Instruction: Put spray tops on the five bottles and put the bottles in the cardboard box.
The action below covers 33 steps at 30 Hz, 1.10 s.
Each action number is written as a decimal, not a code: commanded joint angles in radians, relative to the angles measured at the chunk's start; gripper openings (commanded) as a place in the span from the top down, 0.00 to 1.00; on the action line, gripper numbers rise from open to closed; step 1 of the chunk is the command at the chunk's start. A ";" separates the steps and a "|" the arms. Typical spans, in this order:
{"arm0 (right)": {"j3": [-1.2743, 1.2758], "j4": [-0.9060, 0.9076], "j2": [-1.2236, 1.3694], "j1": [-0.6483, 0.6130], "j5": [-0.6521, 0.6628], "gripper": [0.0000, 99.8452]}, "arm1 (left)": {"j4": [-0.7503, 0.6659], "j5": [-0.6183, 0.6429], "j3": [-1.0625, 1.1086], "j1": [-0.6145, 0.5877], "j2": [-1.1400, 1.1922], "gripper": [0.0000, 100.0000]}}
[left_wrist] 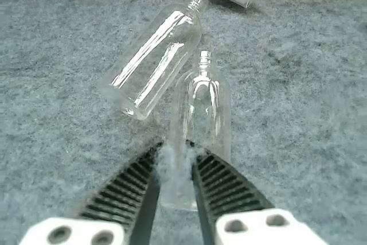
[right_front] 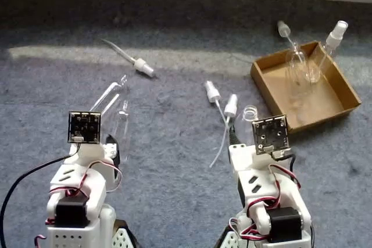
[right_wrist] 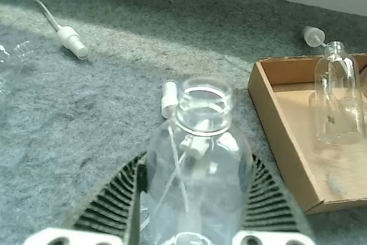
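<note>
From above, the left arm (right_front: 78, 187) is reaching low over a lying bottle (right_front: 122, 121), with a second bottle (right_front: 109, 94) resting beside it. The right arm (right_front: 264, 193) is holding an open-necked bottle (right_front: 250, 112) near the cardboard box (right_front: 268, 94), where two bottles with spray tops are lying tilted.

In the left wrist view, the left gripper (left_wrist: 175, 156) is sitting over the lying bottle's base; it is shut and not gripping the bottle.

In the right wrist view, the right gripper (right_wrist: 198, 162) is clamping the open-necked bottle upright. A dark mark (right_wrist: 330, 120) on a boxed bottle is showing too small to read
</note>
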 commanded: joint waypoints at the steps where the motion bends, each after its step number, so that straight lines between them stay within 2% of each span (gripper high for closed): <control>1: -0.007 -0.031 -0.019 0.012 -0.052 0.89 | 0.064 -0.003 -0.143 0.082 -0.004 0.99; 5: -0.005 -0.044 -0.019 0.013 -0.101 0.89 | 0.098 -0.044 -0.193 0.165 -0.004 0.99; 10: 0.048 -0.094 -0.021 0.013 -0.104 0.89 | 0.098 -0.075 -0.236 0.170 0.039 0.99; 15: 0.166 -0.231 -0.021 0.019 -0.104 0.89 | 0.091 -0.092 -0.366 0.173 0.331 0.99; 19: 0.205 -0.280 -0.021 0.096 -0.104 0.89 | 0.091 -0.092 -0.524 0.179 0.591 0.99; 23: 0.206 -0.286 -0.021 0.151 -0.104 0.89 | 0.091 -0.091 -0.647 0.278 0.800 0.99; 28: 0.208 -0.286 -0.021 0.156 -0.104 0.89 | 0.091 -0.089 -0.776 0.444 0.980 0.99; 33: 0.208 -0.286 -0.021 0.156 -0.104 0.89 | 0.089 -0.087 -0.901 0.538 1.159 0.97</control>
